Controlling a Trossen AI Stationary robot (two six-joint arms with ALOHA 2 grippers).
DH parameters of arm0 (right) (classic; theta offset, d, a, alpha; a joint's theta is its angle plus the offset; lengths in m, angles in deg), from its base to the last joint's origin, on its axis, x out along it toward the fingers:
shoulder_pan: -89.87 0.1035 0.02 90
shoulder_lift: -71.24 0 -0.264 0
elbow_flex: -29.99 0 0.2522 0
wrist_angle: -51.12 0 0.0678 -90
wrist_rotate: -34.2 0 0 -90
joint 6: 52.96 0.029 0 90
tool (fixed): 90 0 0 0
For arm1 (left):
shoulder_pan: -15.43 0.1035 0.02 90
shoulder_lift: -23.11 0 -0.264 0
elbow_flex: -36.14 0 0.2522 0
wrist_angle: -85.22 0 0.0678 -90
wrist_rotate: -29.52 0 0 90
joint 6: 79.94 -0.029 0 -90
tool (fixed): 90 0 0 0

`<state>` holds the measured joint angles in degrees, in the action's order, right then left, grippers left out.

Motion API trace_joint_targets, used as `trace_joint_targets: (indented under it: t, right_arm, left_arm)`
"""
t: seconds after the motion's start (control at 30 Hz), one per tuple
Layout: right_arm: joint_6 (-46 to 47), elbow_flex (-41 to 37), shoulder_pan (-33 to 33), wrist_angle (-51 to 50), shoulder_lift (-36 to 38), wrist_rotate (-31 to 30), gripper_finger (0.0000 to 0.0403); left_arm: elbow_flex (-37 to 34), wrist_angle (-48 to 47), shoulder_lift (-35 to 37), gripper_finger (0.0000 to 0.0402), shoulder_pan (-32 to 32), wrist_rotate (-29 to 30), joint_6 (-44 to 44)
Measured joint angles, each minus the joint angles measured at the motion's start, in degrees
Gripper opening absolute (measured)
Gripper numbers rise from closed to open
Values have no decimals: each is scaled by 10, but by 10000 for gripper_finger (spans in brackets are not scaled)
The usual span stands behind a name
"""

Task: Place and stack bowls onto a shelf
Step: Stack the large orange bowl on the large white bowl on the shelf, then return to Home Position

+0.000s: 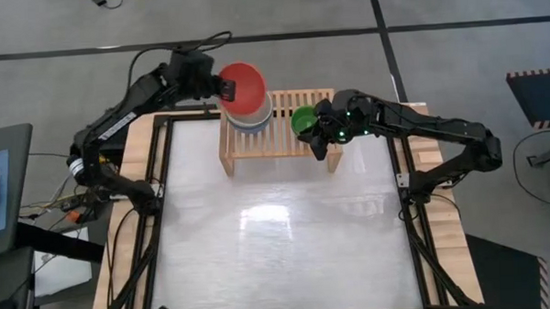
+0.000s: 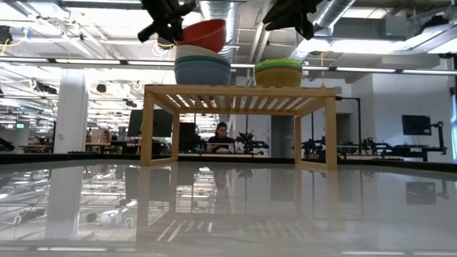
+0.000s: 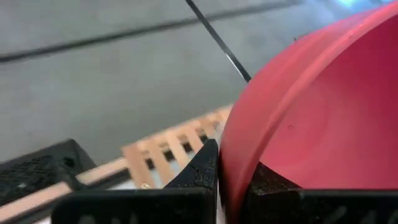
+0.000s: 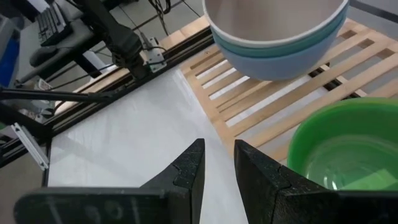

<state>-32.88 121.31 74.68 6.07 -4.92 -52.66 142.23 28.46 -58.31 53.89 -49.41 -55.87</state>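
Red bowl, high view: the red bowl [image 1: 243,86] sat tilted over a stack of bowls [image 1: 252,119] at the left end of the shelf [image 1: 279,143], its rim pinched in the left claw [image 1: 223,88].
Green bowl, high view: the green bowl [image 1: 303,120] rested on the shelf's right part; the right claw [image 1: 319,144] hung just beside it at the shelf's front edge.
Desk, high view: the pale glossy desk [image 1: 278,237] carried the shelf along its far edge.
Low view: the red bowl [image 2: 203,33] leaned above the stack [image 2: 203,68]; the green bowl [image 2: 278,66] topped a yellow one [image 2: 278,77].
Left wrist view: fingers [image 3: 198,171] closed on the red rim [image 3: 311,118].
Right wrist view: fingers [image 4: 186,171] stood narrowly apart, holding nothing.
Writing: no readable lettering.
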Motion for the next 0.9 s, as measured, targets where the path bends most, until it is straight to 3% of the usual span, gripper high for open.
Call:
trace_joint_targets:
  t: [0.23, 0.4, 0.53, 0.7, 0.9]
  right_arm:
    - [-1, 0, -5, 0, 0, 0, 111]
    - [-1, 0, -4, 0, 0, 0, 111]
    - [-1, 0, -4, 0, 0, -1, 111]
    - [-2, 0, -3, 5, 5, -3, 111]
    - [-70, 1, 24, 52, 85, -31, 108]
  left_arm:
    - [100, -89, -67, 23, 3, -29, -50]
    - [210, -194, -115, 82, 3, -8, -87]
    - [251, -237, -145, 140, 3, 1, -101]
    - [250, -210, -152, 194, -5, -5, -105]
    - [244, -127, -67, 197, -47, -11, -153]
